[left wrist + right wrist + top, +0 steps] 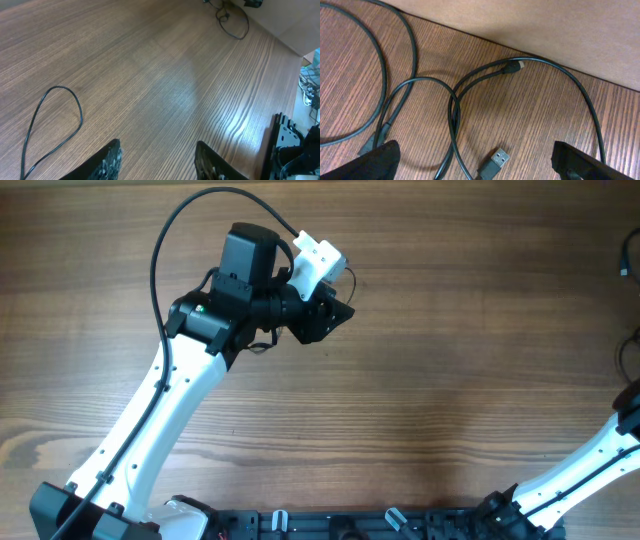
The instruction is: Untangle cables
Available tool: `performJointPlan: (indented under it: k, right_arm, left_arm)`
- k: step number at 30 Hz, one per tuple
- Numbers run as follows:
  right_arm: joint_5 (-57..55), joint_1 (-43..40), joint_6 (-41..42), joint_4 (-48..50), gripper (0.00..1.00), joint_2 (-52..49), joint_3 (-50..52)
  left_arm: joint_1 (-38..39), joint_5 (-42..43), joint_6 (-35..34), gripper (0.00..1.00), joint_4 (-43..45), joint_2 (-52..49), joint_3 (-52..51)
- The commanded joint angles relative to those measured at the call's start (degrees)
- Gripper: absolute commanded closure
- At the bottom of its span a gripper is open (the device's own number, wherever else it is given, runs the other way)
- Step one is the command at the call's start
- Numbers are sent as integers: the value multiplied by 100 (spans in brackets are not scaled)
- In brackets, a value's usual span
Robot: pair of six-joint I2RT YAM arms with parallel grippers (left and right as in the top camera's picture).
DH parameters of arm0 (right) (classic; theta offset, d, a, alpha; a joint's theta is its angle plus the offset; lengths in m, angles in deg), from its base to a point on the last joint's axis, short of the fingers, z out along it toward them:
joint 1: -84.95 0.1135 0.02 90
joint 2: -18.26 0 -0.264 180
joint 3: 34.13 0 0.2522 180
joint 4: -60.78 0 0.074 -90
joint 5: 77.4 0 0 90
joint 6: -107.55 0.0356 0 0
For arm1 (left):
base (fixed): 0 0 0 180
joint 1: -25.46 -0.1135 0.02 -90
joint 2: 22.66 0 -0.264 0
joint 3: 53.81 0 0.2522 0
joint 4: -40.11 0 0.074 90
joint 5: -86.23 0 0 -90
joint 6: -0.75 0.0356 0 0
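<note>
In the right wrist view, thin black cables (455,107) lie in overlapping loops on the wooden table, with a small plug end (512,66) near the table's edge and a USB plug (495,162) low in the frame. My right gripper (476,146) is open and hangs just above them, the USB plug between its jaws. The overhead view shows bits of these cables at the right edge (627,260); the right gripper is outside that view. My left gripper (335,310) (158,143) is open and empty over bare wood, with a thin black cable loop (50,107) on the table beside it.
A beige wall (545,30) borders the table right behind the cables. The right arm (600,450) leaves the overhead view at the right edge. The left arm's thick cord (160,250) arcs above its wrist. The robot base rail (350,525) lines the front edge.
</note>
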Motion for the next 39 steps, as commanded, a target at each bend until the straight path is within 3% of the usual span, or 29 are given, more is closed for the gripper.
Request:
performJointPlan:
  k: [1, 4, 7, 14, 19, 20, 21, 22, 29, 39]
  right_arm:
    - [-31, 4, -50, -144, 0, -59, -155]
    - [-33, 48, -31, -492, 0, 179, -271]
    - [-61, 136, 114, -931, 0, 632, -358]
    - [553, 629, 859, -2286, 0, 1873, -356]
    - [1294, 1290, 382, -3067, 0, 2072, -356]
    - [1307, 1423, 304, -3209, 0, 2072, -356]
    - [1303, 1683, 170, -3410, 0, 2072, -356]
    - [1305, 1832, 114, -3477, 0, 2072, -356]
    - [1300, 3254, -278, -3781, 0, 2072, -356]
    - [1587, 5464, -669, -3471, 0, 2065, -354]
  left_arm:
    - [22, 9, -35, 51, -4, 116, 37]
    - [20, -22, 4, 51, 0, 116, 37]
    - [4, -164, 33, 37, 46, 116, 37]
    - [-549, -256, 181, 28, 431, 116, 37]
    - [-1161, -833, 181, 22, 651, 116, 37]
    - [-1298, -848, 181, 18, 647, 116, 37]
    - [-1458, -852, 184, 5, 625, 116, 37]
    - [-1574, -918, 179, 1, 621, 116, 37]
    - [-2153, -1375, 160, 0, 511, 114, 37]
    - [-2924, -2312, 160, 0, -166, 114, 37]
